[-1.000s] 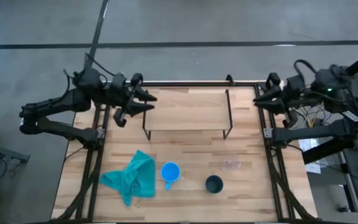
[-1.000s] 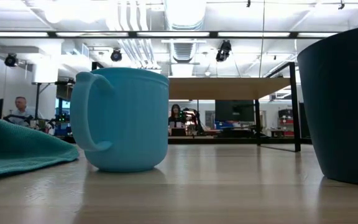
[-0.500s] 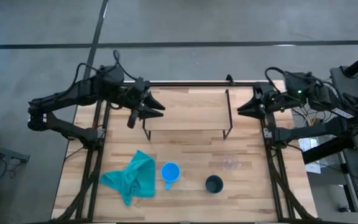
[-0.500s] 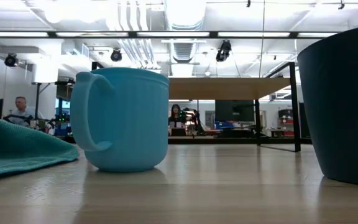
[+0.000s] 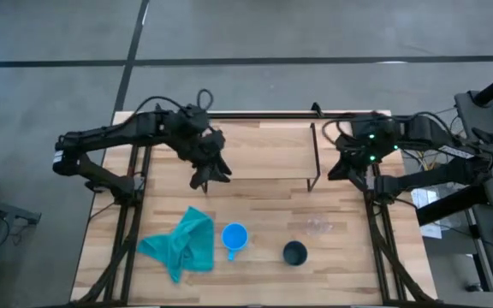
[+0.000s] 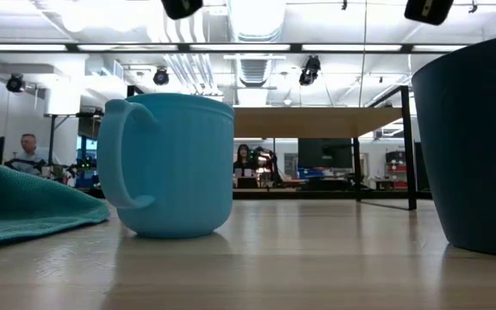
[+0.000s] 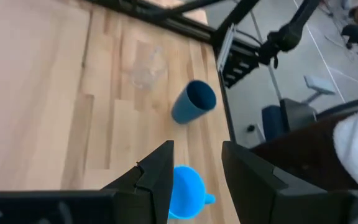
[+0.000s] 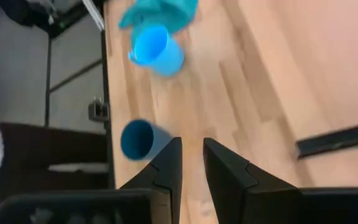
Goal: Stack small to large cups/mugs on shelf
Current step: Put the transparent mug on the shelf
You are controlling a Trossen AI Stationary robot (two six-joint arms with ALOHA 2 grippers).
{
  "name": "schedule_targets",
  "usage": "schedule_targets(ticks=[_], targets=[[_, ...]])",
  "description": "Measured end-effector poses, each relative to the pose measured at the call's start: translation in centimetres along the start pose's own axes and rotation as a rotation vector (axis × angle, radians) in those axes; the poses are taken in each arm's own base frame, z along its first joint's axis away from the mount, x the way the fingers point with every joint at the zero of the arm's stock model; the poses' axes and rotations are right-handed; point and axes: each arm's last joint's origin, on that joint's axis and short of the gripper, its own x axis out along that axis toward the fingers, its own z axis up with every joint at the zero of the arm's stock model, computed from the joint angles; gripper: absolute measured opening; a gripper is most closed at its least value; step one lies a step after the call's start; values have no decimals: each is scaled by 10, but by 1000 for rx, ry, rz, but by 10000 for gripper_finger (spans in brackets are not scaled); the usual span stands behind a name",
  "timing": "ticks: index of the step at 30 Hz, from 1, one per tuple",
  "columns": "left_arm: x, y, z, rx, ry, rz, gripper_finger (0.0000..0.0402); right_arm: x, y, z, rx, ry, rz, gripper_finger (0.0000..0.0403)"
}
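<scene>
Cups sit near of the shelf [image 5: 258,154]: blue mug [image 5: 234,237] nearest left gripper [image 5: 210,171], fingers parted, empty; right gripper [image 5: 339,164], narrowly parted, empty, is closer to glass [image 5: 317,225].

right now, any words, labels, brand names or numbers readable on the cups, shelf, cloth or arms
None can be read.
Bright blue handled mug: no print shows.
Dark teal-black cup: plain.
Light wood shelf: bare.
Teal cloth: no tag shows.
Screens in the room behind: too small to read.

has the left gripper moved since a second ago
Yes. In the high view the left gripper has swung from beyond the shelf's left end toward the table's front, nearer the blue mug.
</scene>
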Motion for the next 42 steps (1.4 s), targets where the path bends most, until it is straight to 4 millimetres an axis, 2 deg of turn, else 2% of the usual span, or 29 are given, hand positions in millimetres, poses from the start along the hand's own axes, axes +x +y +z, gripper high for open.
schedule_targets(ticks=[6,11,16,26,33,42], targets=[[19,6,1,18,65,-91,123,26,-2,3,32,172,-27,61],[30,9,0,17,94,-95,123,54,0,6,40,303,-45,61],[30,8,-1,21,93,-99,123,85,4,8,19,418,-62,61],[16,0,0,48,53,-106,123,150,4,7,-16,604,-197,61],[-9,-14,-2,129,-10,-115,123,177,10,-2,-37,700,-220,61],[-72,-44,-8,279,-235,-92,123,198,16,-11,-121,722,-329,61]])
